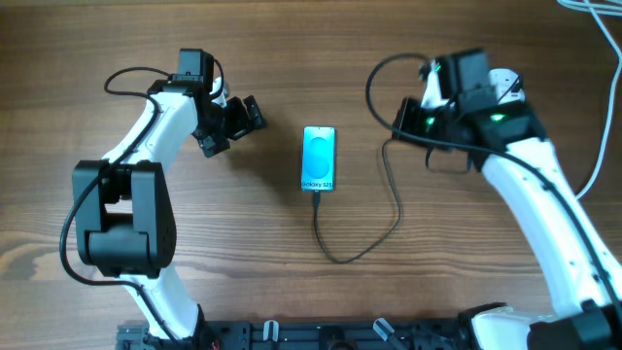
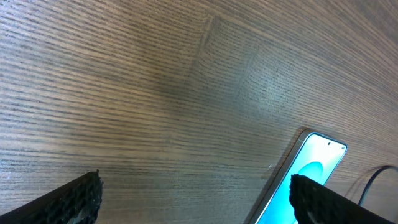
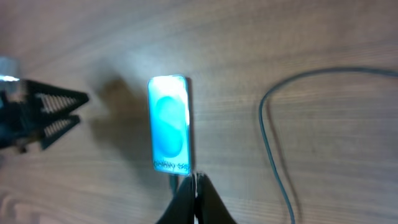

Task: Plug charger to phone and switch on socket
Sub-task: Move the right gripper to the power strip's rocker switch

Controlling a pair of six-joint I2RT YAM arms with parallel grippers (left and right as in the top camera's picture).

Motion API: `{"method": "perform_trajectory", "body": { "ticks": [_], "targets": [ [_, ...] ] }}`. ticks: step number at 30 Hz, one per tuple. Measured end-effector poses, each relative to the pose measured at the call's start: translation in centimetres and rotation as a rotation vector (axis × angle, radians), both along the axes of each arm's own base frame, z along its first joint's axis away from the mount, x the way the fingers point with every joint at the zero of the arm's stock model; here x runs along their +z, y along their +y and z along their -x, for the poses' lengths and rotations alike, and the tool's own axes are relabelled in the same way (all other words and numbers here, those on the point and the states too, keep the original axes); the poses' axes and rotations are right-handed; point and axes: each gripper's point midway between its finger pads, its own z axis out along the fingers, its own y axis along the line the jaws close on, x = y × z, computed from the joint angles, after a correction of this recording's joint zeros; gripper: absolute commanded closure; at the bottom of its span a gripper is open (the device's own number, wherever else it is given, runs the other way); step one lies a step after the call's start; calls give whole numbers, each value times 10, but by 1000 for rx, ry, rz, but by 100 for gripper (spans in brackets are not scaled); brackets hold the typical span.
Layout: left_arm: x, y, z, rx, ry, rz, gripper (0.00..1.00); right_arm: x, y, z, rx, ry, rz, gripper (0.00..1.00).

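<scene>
Overhead, phone [image 1: 319, 158]: it lies flat with its screen up and lit, about the middle of the tabletop [image 1: 58, 58]. We judge it light and rigid with slick glass, so it is best steadied by its long edges.
Overhead, charger [image 1: 374, 238]: a thin, limp black cable. One end meets the phone's short side, the one facing the table's near edge. From there it loops toward that edge and climbs under the right arm [image 1: 530, 194]. We judge the plug to be seated. Any hold belongs at the plug, not on the slack.
Overhead, socket: we cannot find it. It may sit hidden beneath the right arm, toward the far right corner.
Overhead, white cord [image 1: 595, 29]: it crosses the far right corner, well apart from the phone.
Left wrist, left gripper [image 2: 194, 183]: its fingers are spread wide and hold nothing. It hovers over bare wood beside the phone, on the side toward the left edge.
Right wrist, right gripper [image 3: 196, 190]: its fingers are pressed together, and we see nothing between them.
Right wrist, obstacles: the cable's curve lies on the wood beside the phone. We judge it could snag on any reach that crosses it.
</scene>
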Motion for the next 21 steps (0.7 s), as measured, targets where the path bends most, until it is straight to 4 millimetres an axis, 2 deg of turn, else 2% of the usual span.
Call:
{"method": "perform_trajectory", "body": {
  "ticks": [1,2,3,4,5,7,11,12,15,17,20,21],
  "targets": [
    [0,0,0,0,0,0,0,43,-8,-3,3,-53,16,96],
    [0,0,0,0,0,2,0,66,-17,-1,-1,-74,27,92],
    [0,0,-1,-1,-3,2,0,92,-29,0,-16,-106,37,72],
    [0,0,0,0,0,3,0,112,-41,-1,-42,-140,45,30],
    [0,0,0,-1,-1,3,0,132,-59,-2,-84,-180,59,0],
    [0,0,0,-1,-1,2,0,154,-92,-3,-168,-227,85,0],
    [0,0,0,0,-1,3,0,148,-155,-8,-334,-204,158,0],
    [0,0,0,-1,-1,2,0,141,-174,-10,-380,-181,178,0],
    [0,0,0,-1,-1,3,0,118,-209,-17,-461,-104,203,0],
    [0,0,0,0,-1,3,0,90,-239,-20,-526,-10,210,1],
    [0,0,0,0,-1,2,0,65,-268,-20,-586,69,206,0],
    [0,0,0,0,-1,3,0,49,-281,-21,-614,114,202,0]
  ]
}}
